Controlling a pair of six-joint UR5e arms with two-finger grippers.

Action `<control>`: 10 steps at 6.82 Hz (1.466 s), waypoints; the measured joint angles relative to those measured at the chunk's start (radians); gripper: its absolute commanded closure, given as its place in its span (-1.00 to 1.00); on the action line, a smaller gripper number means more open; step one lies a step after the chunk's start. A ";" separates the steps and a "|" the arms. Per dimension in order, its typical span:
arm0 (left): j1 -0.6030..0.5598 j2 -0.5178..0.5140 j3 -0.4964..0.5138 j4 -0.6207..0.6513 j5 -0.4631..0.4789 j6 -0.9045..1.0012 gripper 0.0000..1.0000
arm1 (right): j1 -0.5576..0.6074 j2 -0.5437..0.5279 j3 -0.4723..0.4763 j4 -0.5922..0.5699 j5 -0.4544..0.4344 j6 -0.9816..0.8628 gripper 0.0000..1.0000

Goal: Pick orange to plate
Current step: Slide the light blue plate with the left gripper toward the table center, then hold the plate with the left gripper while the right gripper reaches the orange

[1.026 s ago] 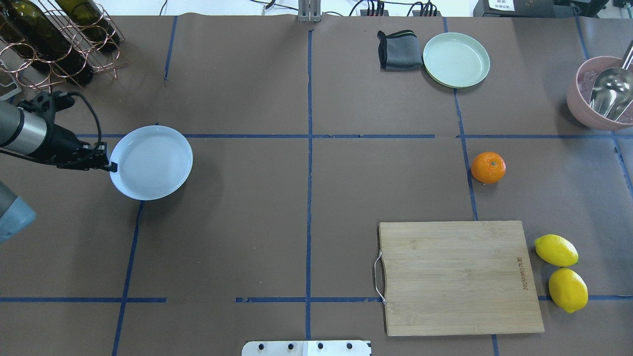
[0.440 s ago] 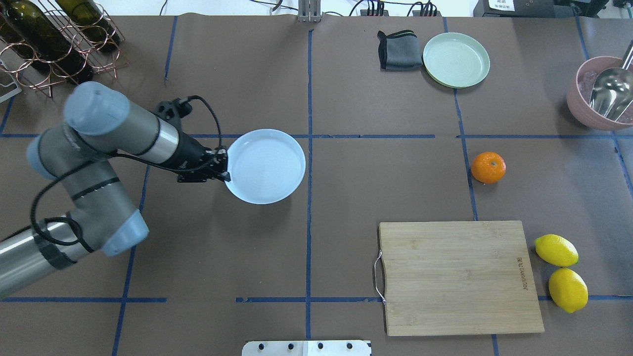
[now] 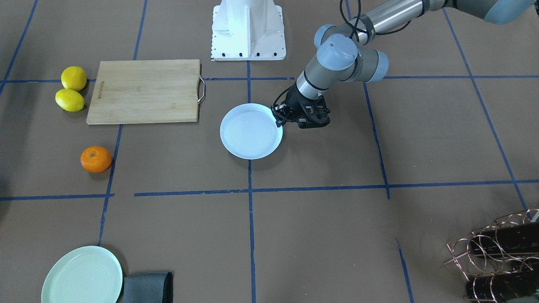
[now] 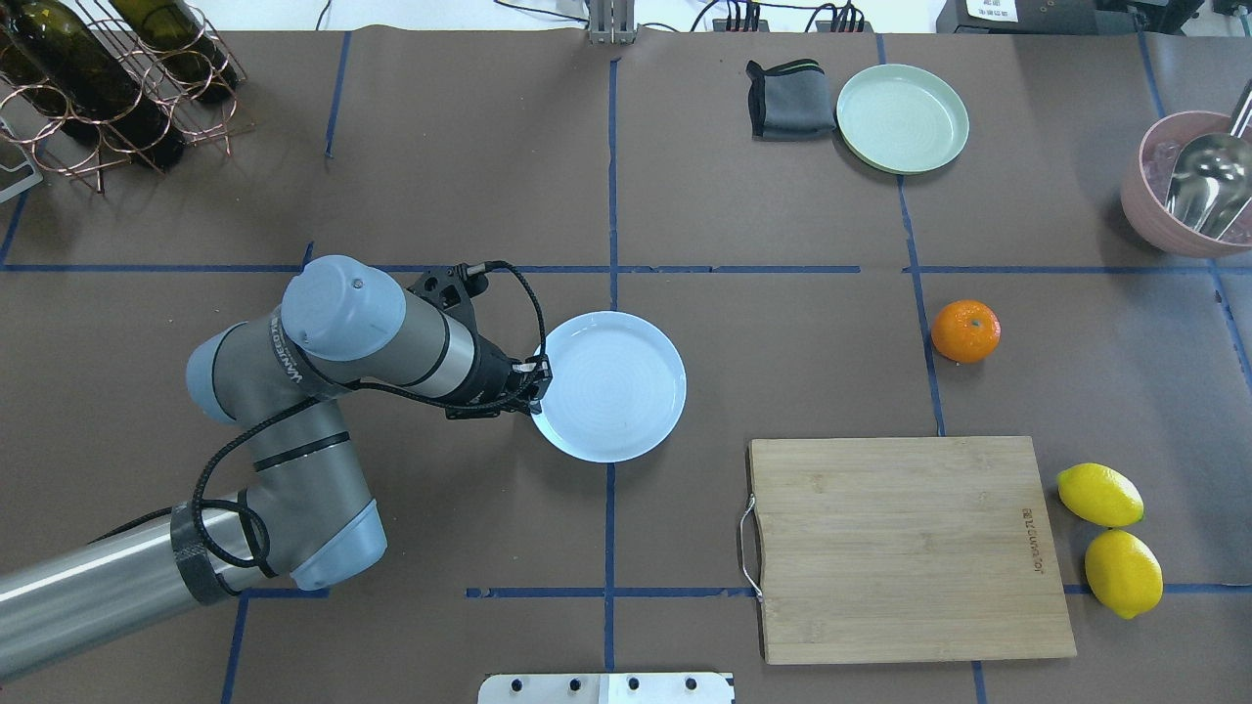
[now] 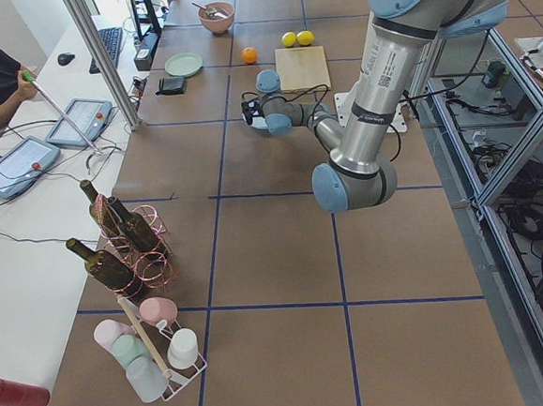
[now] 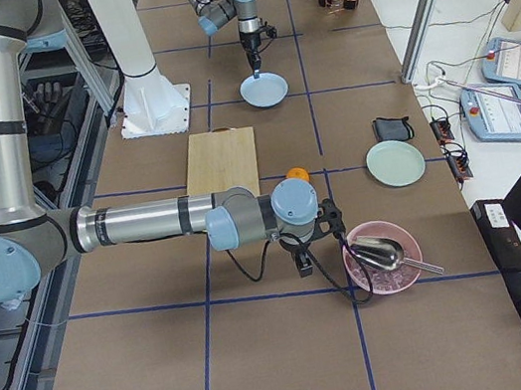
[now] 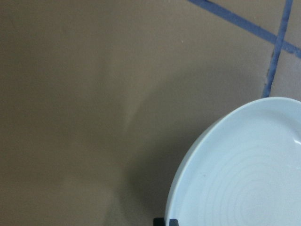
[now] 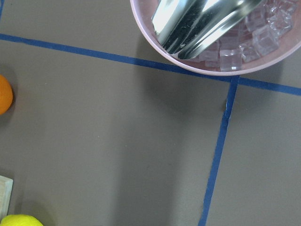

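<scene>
Though far from orange [image 4: 965, 331], left claw [image 4: 538, 383] tight on plate [image 4: 614, 391] rim; right claw [image 6: 306, 268] unclear

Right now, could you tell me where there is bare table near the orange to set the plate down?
Widest bare patch: between the plate, held by the left gripper, and the orange, beyond the cutting board. Also bare: between the orange and the green plate. Crowded: by the lemons beside the board.
</scene>
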 measured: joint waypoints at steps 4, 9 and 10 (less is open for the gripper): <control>0.020 -0.005 0.007 -0.002 0.007 0.002 -0.33 | -0.011 0.008 0.005 0.002 0.049 0.026 -1.00; 0.016 -0.004 -0.039 -0.003 0.007 -0.001 -0.39 | -0.395 0.076 0.024 0.486 -0.141 0.800 -1.00; 0.015 -0.004 -0.041 -0.003 0.007 -0.002 -0.40 | -0.470 0.103 0.025 0.514 -0.198 0.901 -1.00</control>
